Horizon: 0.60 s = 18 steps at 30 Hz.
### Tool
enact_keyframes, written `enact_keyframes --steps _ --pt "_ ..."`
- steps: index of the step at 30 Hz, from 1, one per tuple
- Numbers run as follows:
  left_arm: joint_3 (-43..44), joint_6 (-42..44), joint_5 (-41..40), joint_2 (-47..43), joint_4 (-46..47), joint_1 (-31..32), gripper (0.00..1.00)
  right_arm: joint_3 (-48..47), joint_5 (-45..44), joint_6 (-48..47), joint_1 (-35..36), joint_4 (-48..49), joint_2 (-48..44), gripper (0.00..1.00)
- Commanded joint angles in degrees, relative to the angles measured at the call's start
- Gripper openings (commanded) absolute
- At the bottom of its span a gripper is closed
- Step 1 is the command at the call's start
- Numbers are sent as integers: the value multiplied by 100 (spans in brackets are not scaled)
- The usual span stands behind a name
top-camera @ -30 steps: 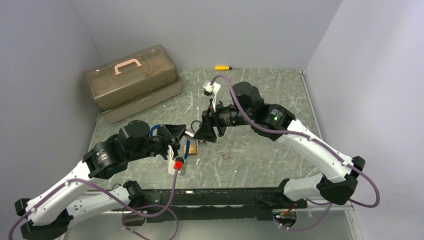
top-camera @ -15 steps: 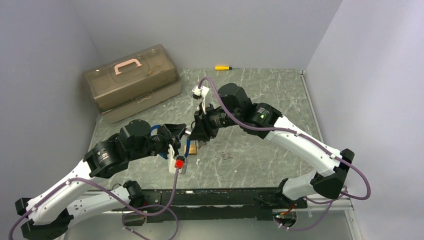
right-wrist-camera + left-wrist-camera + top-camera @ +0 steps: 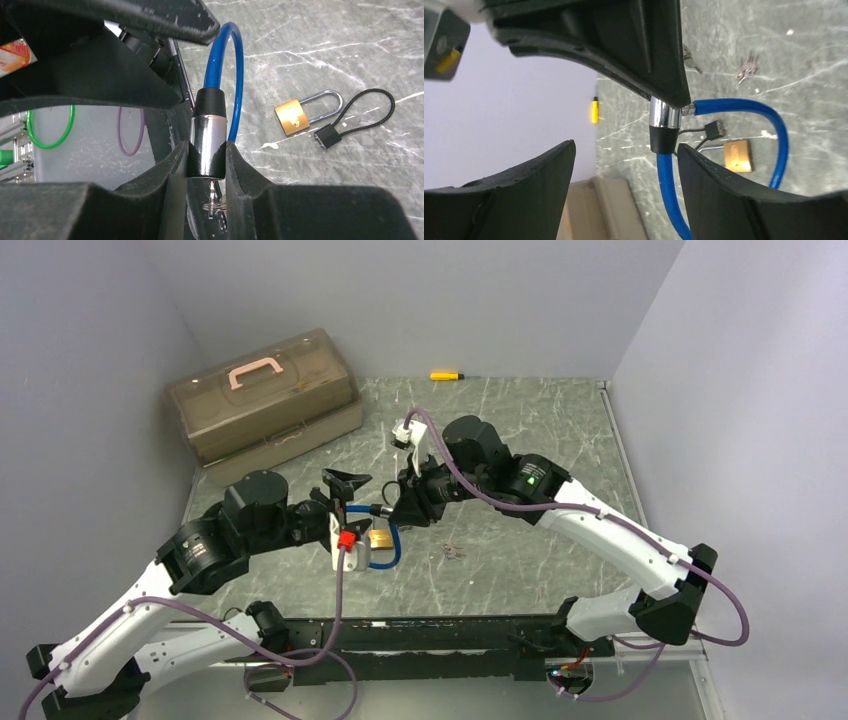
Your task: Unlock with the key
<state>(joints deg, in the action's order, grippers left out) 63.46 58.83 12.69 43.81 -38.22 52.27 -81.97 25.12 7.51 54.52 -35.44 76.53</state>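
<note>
Big grey marbled table boxed in by plain walls. The back left corner has a brownish see-through toolbox with a pink handle, lid down.

The left arm and right arm lean in and meet around the middle of the table. The right gripper is pinching the chrome barrel of a blue cable lock. It has one finger on each side, tight against the metal, and holds the barrel up off the table. The left gripper is spread wide. Its fingers sit either side of that same barrel but aren't touching it as far as I can see. The blue cable curls out of the barrel in a loop.

Down on the table inside that loop there's a little brass padlock lying flat. A black cord loop with a small black tag lies right up against the padlock's shackle.

A small bunch of keys lies loose on the table a bit to the right of the padlock, with neither gripper on it. Something metal pokes out under the barrel too, but I can't tell what it is.

A yellow screwdriver sits way back by the rear wall.
</note>
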Motion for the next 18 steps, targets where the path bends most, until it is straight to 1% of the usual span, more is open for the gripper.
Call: enact_keyframes --steps 1,3,6,10,12,14,15,16,18 --pt "533 -1302 777 261 -562 -317 79 -78 75 -288 10 357 -394 0" --pt "729 -1430 1276 445 -1032 -595 78 -61 89 -383 47 309 -459 0" --pt "837 -1487 1858 567 -1360 -973 78 -91 74 -523 111 211 -514 0" --pt "925 -1471 2133 691 -1525 -1061 77 -157 3 -596 209 143 -520 0" --pt "1009 -1479 2261 796 -1616 -1068 74 -189 -30 -609 261 150 -517 0" --pt "1061 -1460 2305 894 -1660 -1065 67 -216 -78 -625 306 152 -518 0" --pt "1074 -1417 2327 931 -1731 -1063 59 -221 -89 -635 325 152 -526 0" --pt "1091 -1369 2346 968 -1761 -1071 55 -216 -94 -644 343 158 -541 0" --pt "1150 -1337 2411 1032 -1825 -1074 33 -206 -105 -652 376 176 -558 0"
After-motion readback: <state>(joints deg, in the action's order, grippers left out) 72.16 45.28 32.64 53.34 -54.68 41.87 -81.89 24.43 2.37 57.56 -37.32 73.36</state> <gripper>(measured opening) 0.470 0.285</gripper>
